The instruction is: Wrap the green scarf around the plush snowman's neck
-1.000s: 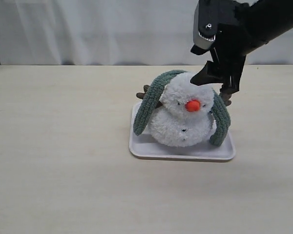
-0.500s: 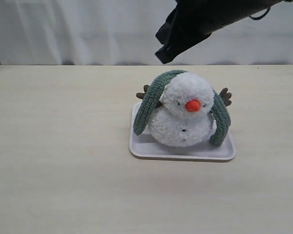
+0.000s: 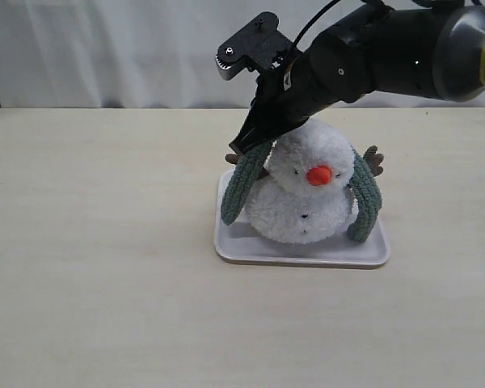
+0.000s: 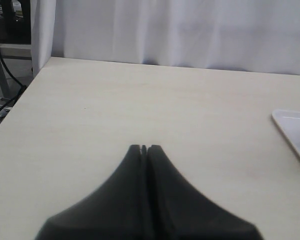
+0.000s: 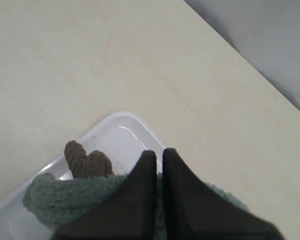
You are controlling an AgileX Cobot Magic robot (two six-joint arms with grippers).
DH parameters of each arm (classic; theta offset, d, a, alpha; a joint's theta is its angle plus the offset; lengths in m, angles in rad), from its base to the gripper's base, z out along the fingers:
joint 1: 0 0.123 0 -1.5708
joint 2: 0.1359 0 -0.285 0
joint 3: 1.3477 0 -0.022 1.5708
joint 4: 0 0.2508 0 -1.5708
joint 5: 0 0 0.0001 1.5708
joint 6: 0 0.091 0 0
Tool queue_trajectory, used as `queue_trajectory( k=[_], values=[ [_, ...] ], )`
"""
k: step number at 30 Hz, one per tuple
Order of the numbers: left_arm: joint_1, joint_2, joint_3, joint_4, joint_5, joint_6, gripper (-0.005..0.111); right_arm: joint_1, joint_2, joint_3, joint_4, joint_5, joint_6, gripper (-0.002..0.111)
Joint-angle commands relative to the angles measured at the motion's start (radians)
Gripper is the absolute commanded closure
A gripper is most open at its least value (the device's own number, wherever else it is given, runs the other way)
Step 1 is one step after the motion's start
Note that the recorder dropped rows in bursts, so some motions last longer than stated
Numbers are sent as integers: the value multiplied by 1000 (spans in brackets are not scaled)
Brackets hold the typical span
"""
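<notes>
The plush snowman (image 3: pixel 307 194) sits upright on a white tray (image 3: pixel 242 246). The green scarf (image 3: pixel 236 190) is draped behind its head, and one end hangs down each side to the tray. My right gripper (image 3: pixel 244 149) reaches across to the snowman's right shoulder. It has just shut, its tips on the scarf (image 5: pixel 60 197) beside a brown twig arm (image 5: pixel 87 162). The right wrist view shows the gripper (image 5: pixel 159 152) with only a hairline gap and the scarf between the fingers. My left gripper (image 4: pixel 144 147) is shut over bare table, away from the snowman.
The white tray's corner (image 4: pixel 290 125) shows at the edge of the left wrist view. A white curtain (image 3: pixel 105 48) hangs behind the table. The table's far edge (image 4: pixel 140 64) runs below it.
My right gripper rose from the snowman's left side, passed over its head and came down at its right shoulder. The scarf and snowman have not shifted.
</notes>
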Motion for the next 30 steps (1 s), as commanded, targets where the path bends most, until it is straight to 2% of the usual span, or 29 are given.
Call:
queue_trajectory(
  k=[1,9,30],
  values=[
    [-1,-2,3,1,-12,0,107,1,2,-5,-7,24,6,104],
    [-1,-2,3,1,-12,0,107,1,2,-5,-1,128,6,104],
    [-1,-2,3,1,-12,0,107,1,42,-4,26,141,6,104]
  ],
)
